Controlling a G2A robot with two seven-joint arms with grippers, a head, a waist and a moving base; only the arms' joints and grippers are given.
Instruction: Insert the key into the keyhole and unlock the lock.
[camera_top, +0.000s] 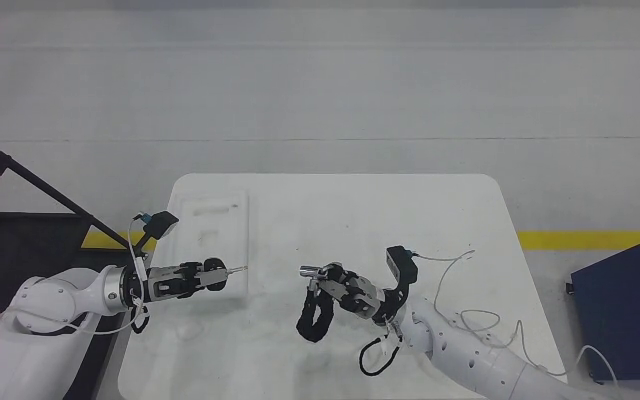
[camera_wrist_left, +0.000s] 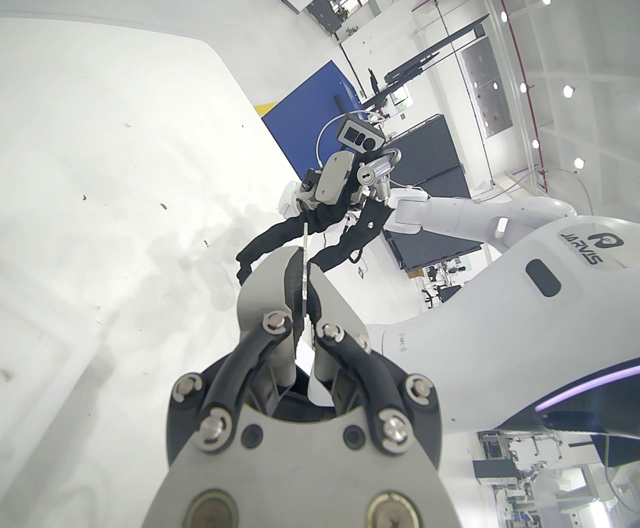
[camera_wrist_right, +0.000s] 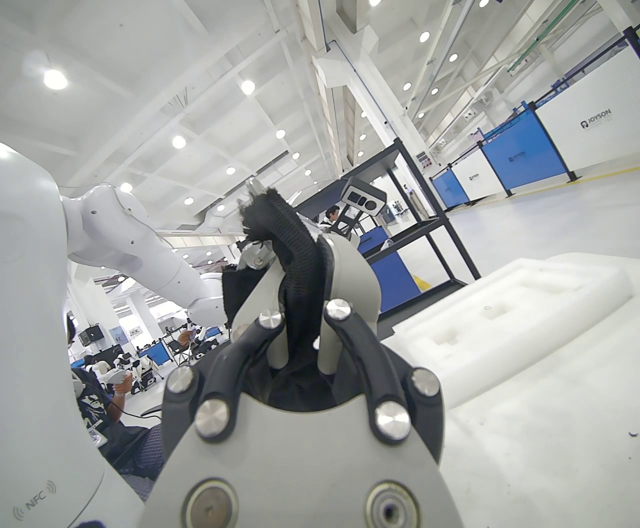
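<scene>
left jaws, shut tight, pinch the thin, stiff key (camera_wrist_left: 304, 250) by its head, blade free, while right jaws clamp the hard, likely heavier lock (camera_wrist_left: 372, 172) with its limp black strap (camera_wrist_left: 270, 239), both above the worktop (camera_top: 450, 220), apart.

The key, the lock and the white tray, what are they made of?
The key looks like bare metal: thin, grey, with a dull shine. The lock looks like polished metal, silvery with bright glints; its black strap looks like woven fabric, frayed at the end. The tray is probably white foam: matte, with soft rounded cut-outs.
</scene>
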